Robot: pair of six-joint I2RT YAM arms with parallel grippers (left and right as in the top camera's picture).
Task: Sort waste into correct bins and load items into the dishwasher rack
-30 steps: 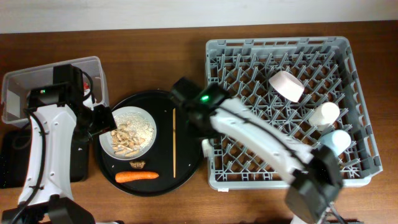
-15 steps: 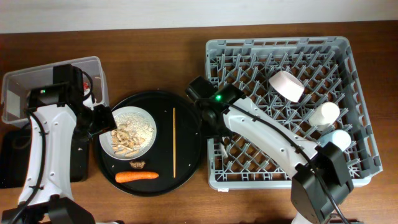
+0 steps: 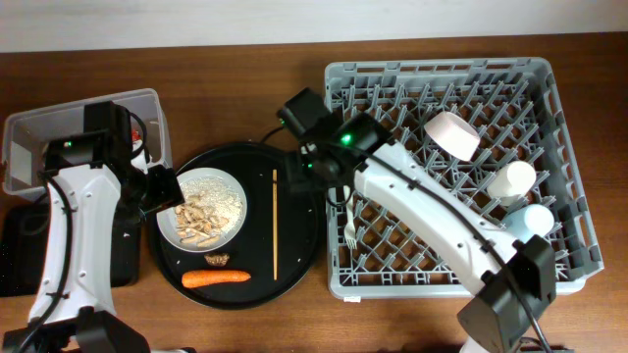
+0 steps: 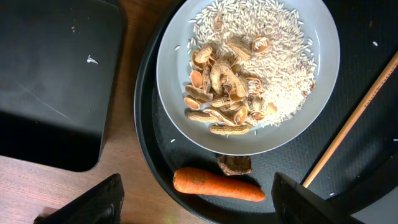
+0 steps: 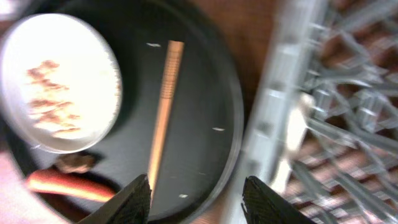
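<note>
My left gripper [image 3: 162, 191] hangs open over the near-left rim of the round black tray, with the orange carrot [image 4: 217, 185] just ahead of its empty fingers [image 4: 81, 205]. The grey plate [image 3: 203, 208] holds rice and beige shell scraps [image 4: 221, 93]. A small brown morsel [image 4: 234, 164] lies by the carrot. One wooden chopstick [image 3: 275, 224] lies on the tray. My right gripper [image 3: 312, 162] is open and empty between the tray and the dishwasher rack [image 3: 549, 118]. The white fork [image 3: 350, 227] lies in the rack's near-left part.
Two white cups [image 3: 451, 135] [image 3: 513, 179] and a light blue cup [image 3: 535, 221] stand in the rack's right side. The clear tub [image 3: 88, 113] sits at the far left, the flat black tray [image 3: 15, 250] in front of it. The round black tray [image 3: 304, 245] lies beside the rack.
My right gripper has opened and let go of the fork, which now lies in the rack, and has drawn back toward the far side. The left arm has not moved.
</note>
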